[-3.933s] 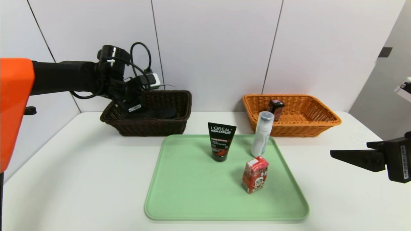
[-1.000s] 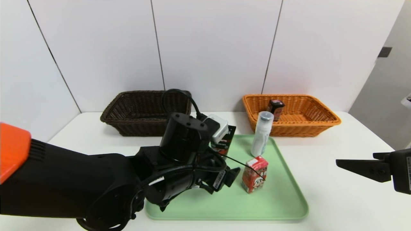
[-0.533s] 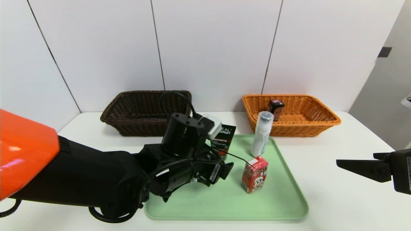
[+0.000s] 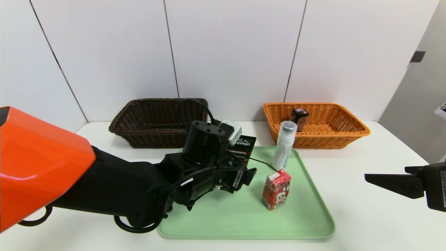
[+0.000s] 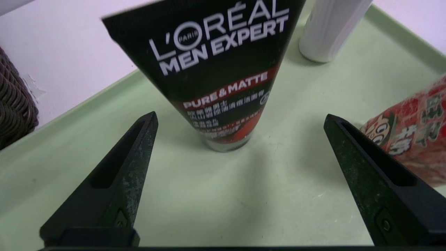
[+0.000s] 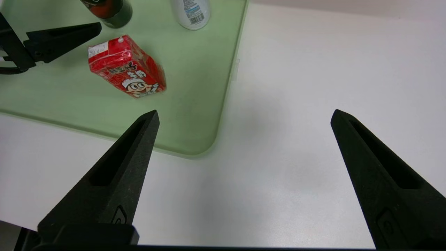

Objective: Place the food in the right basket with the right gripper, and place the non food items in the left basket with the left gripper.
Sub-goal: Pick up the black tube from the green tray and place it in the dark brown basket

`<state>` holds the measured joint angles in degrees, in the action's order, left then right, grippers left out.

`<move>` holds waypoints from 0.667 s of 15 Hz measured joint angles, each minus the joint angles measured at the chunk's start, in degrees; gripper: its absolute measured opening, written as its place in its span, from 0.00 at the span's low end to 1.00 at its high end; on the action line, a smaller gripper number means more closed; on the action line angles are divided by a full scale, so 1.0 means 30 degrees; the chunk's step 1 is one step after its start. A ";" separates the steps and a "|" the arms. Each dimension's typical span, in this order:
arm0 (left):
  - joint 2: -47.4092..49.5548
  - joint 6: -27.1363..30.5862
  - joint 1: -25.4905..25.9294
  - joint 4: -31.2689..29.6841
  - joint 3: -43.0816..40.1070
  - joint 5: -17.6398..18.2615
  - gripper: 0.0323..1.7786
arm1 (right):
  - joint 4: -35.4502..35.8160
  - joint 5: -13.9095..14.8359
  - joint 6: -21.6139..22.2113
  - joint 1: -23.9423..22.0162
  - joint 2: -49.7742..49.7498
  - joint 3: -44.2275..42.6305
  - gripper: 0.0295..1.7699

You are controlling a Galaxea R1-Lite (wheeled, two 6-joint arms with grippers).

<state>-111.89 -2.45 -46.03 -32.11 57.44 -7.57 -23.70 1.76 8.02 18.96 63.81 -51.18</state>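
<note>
- My left gripper (image 5: pixel 240 120) hangs low over the green tray (image 4: pixel 244 223), fingers (image 5: pixel 122 164) spread wide apart, clamped on nothing.
- The black L'Oreal tube (image 5: pixel 216 59) stands upright on its dark cap just ahead of those fingers, not yet between them and not touched.
- The white bottle (image 4: pixel 284 144) stands on the tray's far right part, near the tube.
- The red carton (image 4: pixel 276 189) stands on the tray, beside my left fingertip.
- The dark brown basket (image 4: pixel 139 134) sits on the bench (image 4: pixel 366 216) behind the tray to the left; I cannot see what is inside.
- The orange basket (image 4: pixel 348 134) sits behind to the right, with a dark pack (image 4: pixel 299 118) in it.
- My right gripper (image 6: pixel 244 115) hangs over bare bench right of the tray, fingers wide apart and empty.
</note>
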 joint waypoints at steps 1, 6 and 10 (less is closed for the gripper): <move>-0.0126 0.0008 0.0004 0.0008 0.0276 0.0000 0.95 | 0.0000 0.0000 -0.0028 0.0000 0.0000 0.0000 0.96; -0.1162 0.0008 0.0378 0.0102 0.1845 -0.0008 0.95 | 0.0000 0.0000 -0.0028 0.0012 0.0000 -0.0004 0.96; -0.2129 0.0049 0.0573 0.0138 0.3076 0.0000 0.95 | 0.0000 0.0028 -0.0028 0.0008 0.0000 -0.0004 0.96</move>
<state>-118.27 -2.30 -44.31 -31.70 66.67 -7.57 -23.70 1.84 7.94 18.98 63.81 -51.19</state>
